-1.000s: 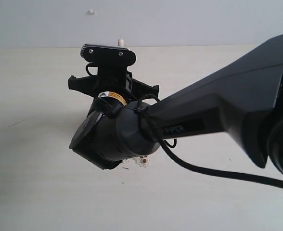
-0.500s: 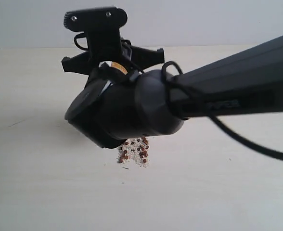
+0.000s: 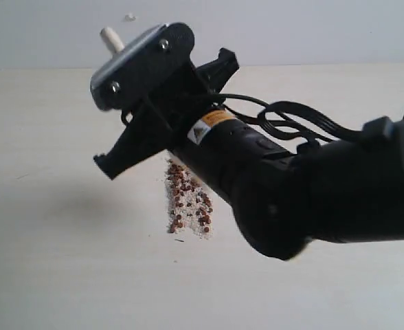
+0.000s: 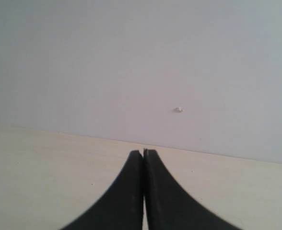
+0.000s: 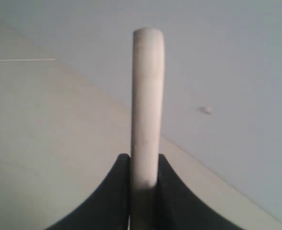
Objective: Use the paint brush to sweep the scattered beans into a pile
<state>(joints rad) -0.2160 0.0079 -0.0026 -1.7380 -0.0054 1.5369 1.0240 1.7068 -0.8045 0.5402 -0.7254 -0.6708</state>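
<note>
— Beans [image 3: 188, 203]: drawn into a narrow reddish-brown band on the pale table [image 3: 51, 261], mixed with white crumbs. Widest at the near end, where the pile [image 3: 192, 223] sits. Far end tucked behind the right arm.

— And the paint brush [image 5: 147, 105]?

— Pinched by its wooden handle in the right gripper [image 5: 143, 165], jaws closed on both sides of it. Handle tip poking up past the wrist camera in the exterior view. Bristles hidden behind the arm, so no telling whether they touch the table.

— Other side?

— Left gripper [image 4: 144, 152] pressed together on nothing, pointed at the wall, well away from the band.

— Likely trouble from here?

— Probably three things. Pressing down too hard: splayed bristles, round beans flicked out and rolling wide. Gripping only a slim handle: may twist or slip between the jaws under sideways load, leaving a slanted stroke and a stretched band instead of a mound. Bringing the bulky wrist low over the heap: could drag beans back out.

— Worst one?

— Rolling, most likely; hard little pellets on a smooth top.
</note>
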